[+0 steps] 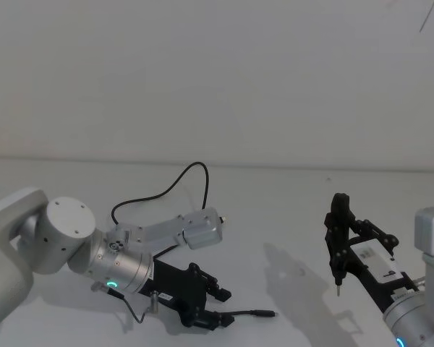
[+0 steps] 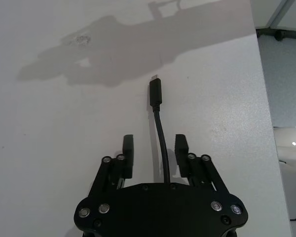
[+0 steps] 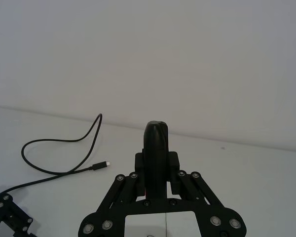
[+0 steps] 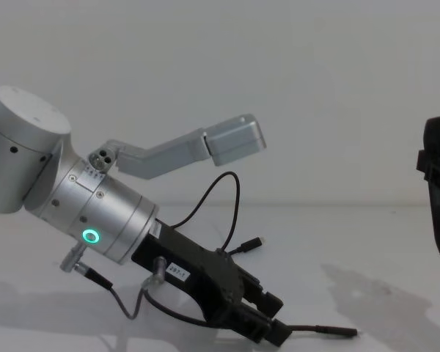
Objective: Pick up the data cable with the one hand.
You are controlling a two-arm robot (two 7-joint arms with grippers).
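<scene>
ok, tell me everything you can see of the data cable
The data cable is a thin black cord lying loosely curled on the white table. One end carries a small flat plug, the other a similar small flat plug. Behind the second plug the cord runs between the open fingers of the left gripper, a gap either side; nothing grips it.

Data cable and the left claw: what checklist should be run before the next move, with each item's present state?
1. The data cable runs between the fingers of the left claw: ok.
2. Jaws shut on the cable: not ok, open with gaps either side.
3. Fingertips down at the table: cannot tell.
4. Plug end lies free on the table: ok.
5. The right claw raised, apart from the cable: ok.
</scene>
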